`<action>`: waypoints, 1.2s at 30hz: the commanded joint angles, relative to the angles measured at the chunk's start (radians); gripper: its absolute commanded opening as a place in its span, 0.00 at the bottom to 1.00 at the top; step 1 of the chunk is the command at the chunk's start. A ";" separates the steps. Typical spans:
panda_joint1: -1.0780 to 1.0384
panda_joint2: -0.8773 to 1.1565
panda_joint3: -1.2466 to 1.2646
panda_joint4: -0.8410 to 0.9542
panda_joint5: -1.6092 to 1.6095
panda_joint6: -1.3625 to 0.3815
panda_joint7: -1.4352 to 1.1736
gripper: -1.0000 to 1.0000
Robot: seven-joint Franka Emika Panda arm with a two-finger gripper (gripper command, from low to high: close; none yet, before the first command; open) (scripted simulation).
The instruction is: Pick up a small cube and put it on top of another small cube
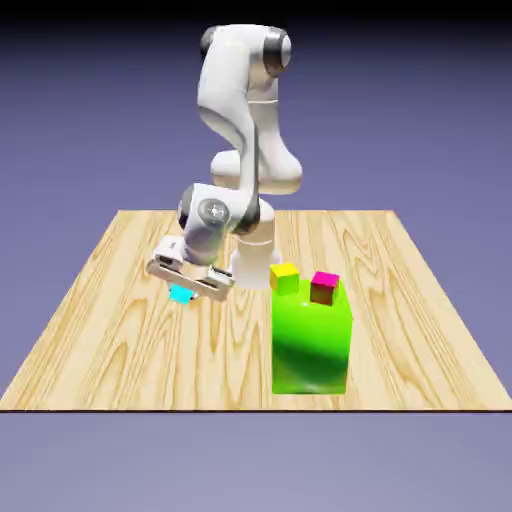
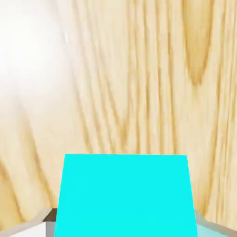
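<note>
I've got the gripper (image 1: 183, 287) low over the table (image 1: 110, 330), jaws clamped on the small cube (image 2: 124, 196), ready for lifting toward the yellow cube (image 1: 284, 277).

Small cube (image 1: 180, 294): tiny, cyan, plain-faced. In exterior view it showed only partly, below gripper (image 1: 186, 281), low over wood-grain worktop (image 1: 120, 330); contact with worktop could not be told. In hand view small cube (image 2: 124, 194) filled lower middle, large, top face flat and square-on, grey fingertips (image 2: 41, 224) flanking its lower corners.
</note>
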 commanded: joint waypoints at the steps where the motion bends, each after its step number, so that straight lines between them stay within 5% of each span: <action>1: 0.009 -0.016 -0.002 -0.006 0.041 0.006 0.021 0.00; 36: 0.341 -0.580 -0.096 -0.217 1.563 0.231 0.691 0.00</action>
